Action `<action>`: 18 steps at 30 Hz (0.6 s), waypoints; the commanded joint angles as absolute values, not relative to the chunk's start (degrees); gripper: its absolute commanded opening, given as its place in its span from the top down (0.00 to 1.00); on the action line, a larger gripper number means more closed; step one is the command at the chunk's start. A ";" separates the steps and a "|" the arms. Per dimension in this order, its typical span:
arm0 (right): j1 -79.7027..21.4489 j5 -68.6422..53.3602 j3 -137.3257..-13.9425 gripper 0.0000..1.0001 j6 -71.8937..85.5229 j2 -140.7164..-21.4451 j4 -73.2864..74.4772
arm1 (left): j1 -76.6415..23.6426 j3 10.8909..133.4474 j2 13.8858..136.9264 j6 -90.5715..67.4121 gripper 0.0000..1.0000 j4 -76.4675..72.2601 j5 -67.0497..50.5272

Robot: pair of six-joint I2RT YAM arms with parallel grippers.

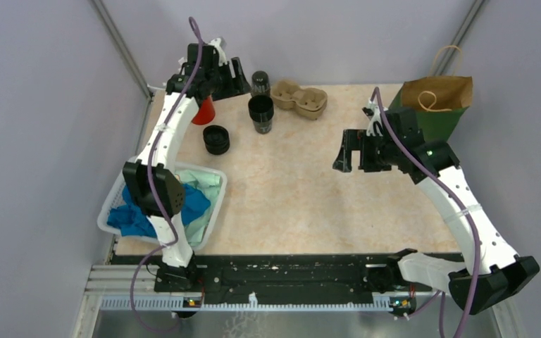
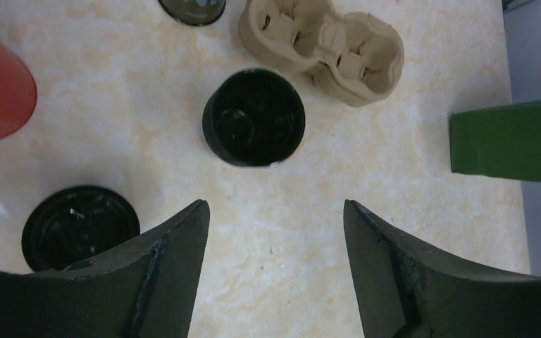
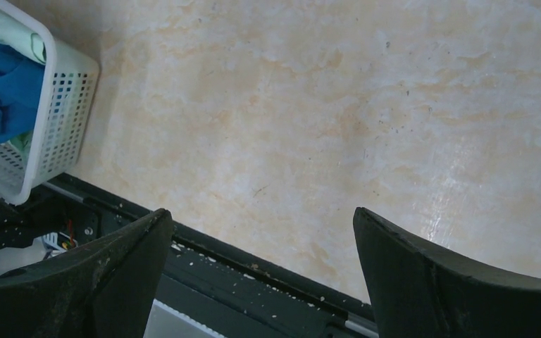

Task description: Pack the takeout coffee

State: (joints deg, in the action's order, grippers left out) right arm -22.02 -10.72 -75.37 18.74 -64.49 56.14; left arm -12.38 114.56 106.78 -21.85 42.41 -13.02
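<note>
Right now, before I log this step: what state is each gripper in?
Left gripper: open, holding nothing.
Right gripper: open, holding nothing.

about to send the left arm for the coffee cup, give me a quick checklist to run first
1. Left end effector open, nothing between its fingers: ok.
2. Right end effector open and empty, over bare table: ok.
3. Takeout coffee upright, straight ahead of the left end effector: ok.
4. Its lid fully seated: cannot tell.
5. Cup tray beside the cup, both pockets empty: ok.
6. Paper bag mouth open enough to load: cannot tell.
</note>
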 commanded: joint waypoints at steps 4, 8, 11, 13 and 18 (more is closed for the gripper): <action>-22.20 -7.47 -80.20 0.01 17.71 -68.37 56.49 | -12.64 121.35 115.95 -17.95 0.11 26.58 -13.04; -22.22 -6.47 -81.15 0.01 16.99 -69.63 58.23 | -13.30 125.81 121.96 -14.92 0.05 20.25 -9.65; -22.23 -4.80 -81.62 0.01 16.46 -70.03 59.94 | -14.32 127.46 126.19 -11.62 0.02 13.69 -7.85; -22.19 -4.04 -81.95 0.01 16.24 -70.35 60.93 | -15.27 129.07 129.17 -8.75 0.02 10.01 -4.74; -22.19 -3.22 -82.33 0.01 15.75 -71.63 63.07 | -16.08 137.35 138.46 -5.78 0.02 6.04 -0.55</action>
